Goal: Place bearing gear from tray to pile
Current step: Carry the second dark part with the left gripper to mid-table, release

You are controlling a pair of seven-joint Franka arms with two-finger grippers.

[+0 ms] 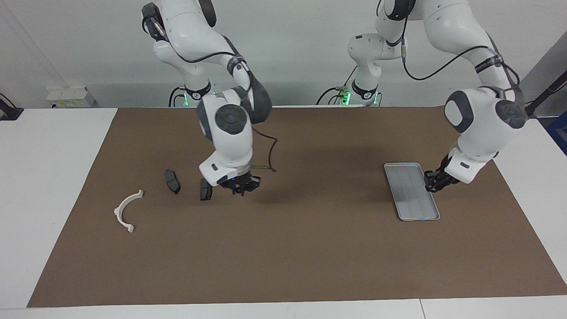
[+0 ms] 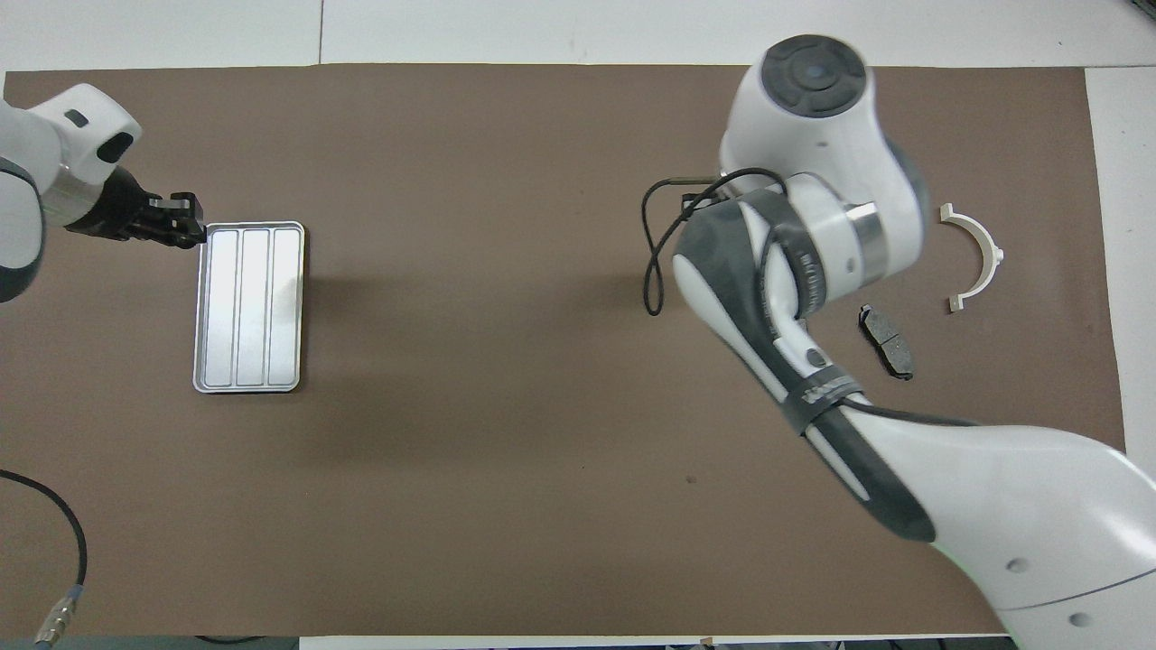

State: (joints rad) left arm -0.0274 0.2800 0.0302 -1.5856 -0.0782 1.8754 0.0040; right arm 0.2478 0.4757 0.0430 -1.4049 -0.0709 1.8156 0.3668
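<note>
The silver tray (image 1: 412,197) (image 2: 248,307) lies bare on the brown mat toward the left arm's end. My left gripper (image 1: 430,184) (image 2: 185,230) hangs just off the tray's long edge. It is shut on the small dark bearing gear, which its black fingers mostly hide. The pile lies toward the right arm's end: a white bracket (image 1: 127,210) (image 2: 975,257) and two grey brake pads (image 1: 172,181) (image 2: 887,341). My right gripper (image 1: 239,188) is shut with something small in it, high over the mat beside the second brake pad (image 1: 206,189). In the overhead view the right arm covers that pad.
The brown mat (image 1: 310,257) covers most of the white table. A black cable (image 2: 659,262) loops from the right wrist. Another cable (image 2: 63,578) trails at the left arm's end, near the robots.
</note>
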